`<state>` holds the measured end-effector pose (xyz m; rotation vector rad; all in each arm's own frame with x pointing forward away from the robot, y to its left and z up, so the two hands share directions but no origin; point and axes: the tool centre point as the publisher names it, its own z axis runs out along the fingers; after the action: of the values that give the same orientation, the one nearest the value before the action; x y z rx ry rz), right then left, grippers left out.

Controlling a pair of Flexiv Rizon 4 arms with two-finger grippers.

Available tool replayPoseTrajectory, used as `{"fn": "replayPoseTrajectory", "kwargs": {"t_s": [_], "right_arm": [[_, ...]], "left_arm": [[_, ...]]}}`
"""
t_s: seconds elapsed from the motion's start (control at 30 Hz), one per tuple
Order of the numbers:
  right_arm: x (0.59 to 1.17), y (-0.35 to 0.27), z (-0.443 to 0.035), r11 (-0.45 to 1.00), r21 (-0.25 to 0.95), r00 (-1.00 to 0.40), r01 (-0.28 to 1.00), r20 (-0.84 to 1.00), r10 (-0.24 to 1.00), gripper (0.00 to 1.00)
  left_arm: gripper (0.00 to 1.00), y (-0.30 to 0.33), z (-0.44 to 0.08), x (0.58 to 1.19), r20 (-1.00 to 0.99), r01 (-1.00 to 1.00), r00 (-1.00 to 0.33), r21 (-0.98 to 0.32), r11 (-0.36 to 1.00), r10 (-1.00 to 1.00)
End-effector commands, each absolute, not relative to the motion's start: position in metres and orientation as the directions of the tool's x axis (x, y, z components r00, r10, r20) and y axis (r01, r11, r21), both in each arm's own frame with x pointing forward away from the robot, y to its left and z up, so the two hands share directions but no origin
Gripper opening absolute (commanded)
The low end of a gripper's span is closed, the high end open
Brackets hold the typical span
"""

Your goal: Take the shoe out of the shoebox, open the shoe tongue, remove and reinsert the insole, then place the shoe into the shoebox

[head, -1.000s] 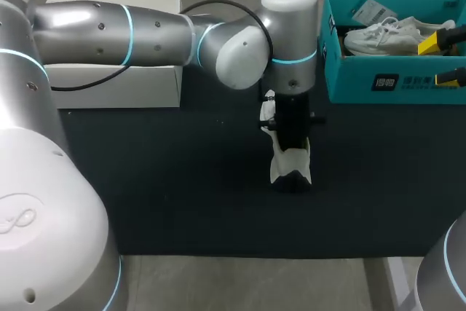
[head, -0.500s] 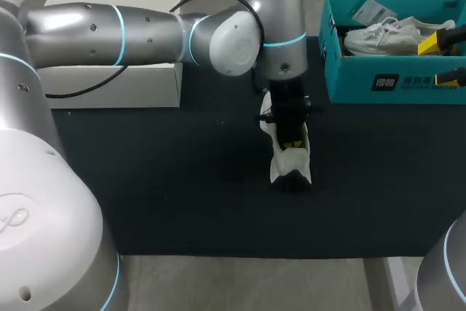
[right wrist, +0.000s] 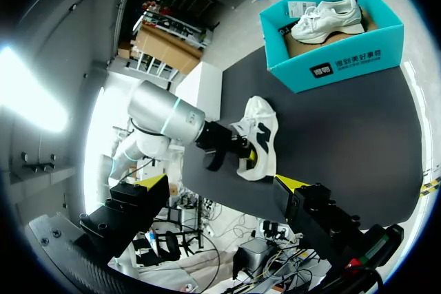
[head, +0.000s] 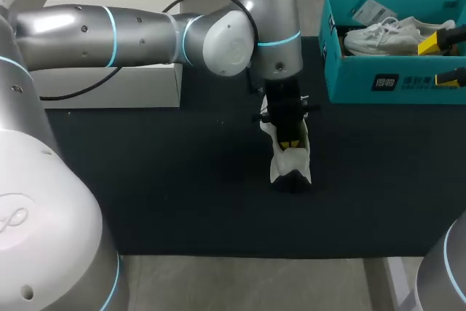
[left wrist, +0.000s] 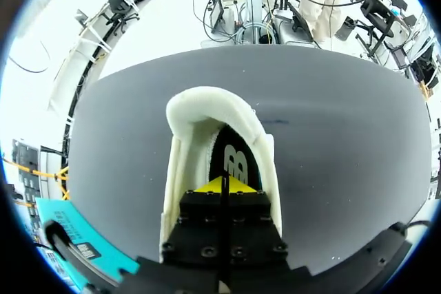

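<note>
A white shoe [head: 290, 162] stands on the black mat [head: 167, 180] in the middle of the table. My left gripper [head: 291, 143] is shut, its yellow tips together and down inside the shoe's opening. In the left wrist view the left gripper [left wrist: 224, 185] rests on the black insole [left wrist: 234, 163], with the shoe [left wrist: 182, 142] walling it in; whether it pinches the insole I cannot tell. The teal shoebox [head: 357, 81] stands at the back right with a second white shoe [head: 382, 34] in it. My right gripper [head: 443, 60] is open at the box's right end. From my right gripper [right wrist: 224, 182], the shoe [right wrist: 260, 135] lies ahead.
A white box lid [head: 109, 81] sits at the back left, under my left arm [head: 131, 34]. The shoebox [right wrist: 331, 53] with its shoe [right wrist: 324, 18] lies beyond the mat's far corner in the right wrist view.
My left arm's wrist has shifted back and slightly left, so the yellow tips now show at the shoe's opening. The shoe and right gripper have stayed put.
</note>
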<state>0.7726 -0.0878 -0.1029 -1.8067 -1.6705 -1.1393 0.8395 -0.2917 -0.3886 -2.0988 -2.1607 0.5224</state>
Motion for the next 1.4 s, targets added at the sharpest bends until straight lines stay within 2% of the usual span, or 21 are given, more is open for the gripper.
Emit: {"fn": "replayPoseTrajectory", "kwargs": {"t_s": [0.03,0.27,0.77,0.97,1.0,1.07,1.1,1.2,1.3,1.4], "right_arm": [[0.772,-0.088,-0.103,-0.186,0.216,-0.059,0.959,0.790,0.611,1.00],[0.772,-0.088,-0.103,-0.186,0.216,-0.059,0.959,0.790,0.611,1.00],[0.772,-0.088,-0.103,-0.186,0.216,-0.059,0.959,0.790,0.611,1.00],[0.772,-0.088,-0.103,-0.186,0.216,-0.059,0.959,0.790,0.611,1.00],[0.772,-0.088,-0.103,-0.186,0.216,-0.059,0.959,0.790,0.611,1.00],[0.772,-0.088,-0.103,-0.186,0.216,-0.059,0.959,0.790,0.611,1.00],[0.772,-0.088,-0.103,-0.186,0.216,-0.059,0.959,0.790,0.611,1.00],[0.772,-0.088,-0.103,-0.186,0.216,-0.059,0.959,0.790,0.611,1.00],[0.772,-0.088,-0.103,-0.186,0.216,-0.059,0.959,0.790,0.611,1.00],[0.772,-0.088,-0.103,-0.186,0.216,-0.059,0.959,0.790,0.611,1.00]], "left_arm": [[0.00,-0.291,-0.388,0.839,-0.175,0.955,-0.056,-0.296,0.001,0.983],[0.00,-0.291,-0.371,0.844,-0.154,0.946,-0.050,-0.325,-0.003,0.987],[0.00,-0.294,-0.364,0.865,-0.110,0.980,-0.094,-0.183,0.073,0.989],[0.00,-0.290,-0.361,0.862,-0.106,0.981,-0.106,-0.176,0.086,0.989],[0.07,-0.289,-0.361,0.862,-0.106,0.980,-0.112,-0.175,0.092,0.988],[0.36,-0.287,-0.360,0.863,-0.099,0.982,-0.130,-0.151,0.114,0.987],[0.44,-0.285,-0.361,0.866,-0.095,0.982,-0.138,-0.145,0.124,0.986],[0.53,-0.282,-0.363,0.868,-0.093,0.982,-0.150,-0.125,0.138,0.984],[0.79,-0.282,-0.365,0.870,-0.088,0.982,-0.157,-0.124,0.145,0.984],[0.98,-0.281,-0.366,0.870,-0.083,0.981,-0.161,-0.124,0.150,0.984]]}}
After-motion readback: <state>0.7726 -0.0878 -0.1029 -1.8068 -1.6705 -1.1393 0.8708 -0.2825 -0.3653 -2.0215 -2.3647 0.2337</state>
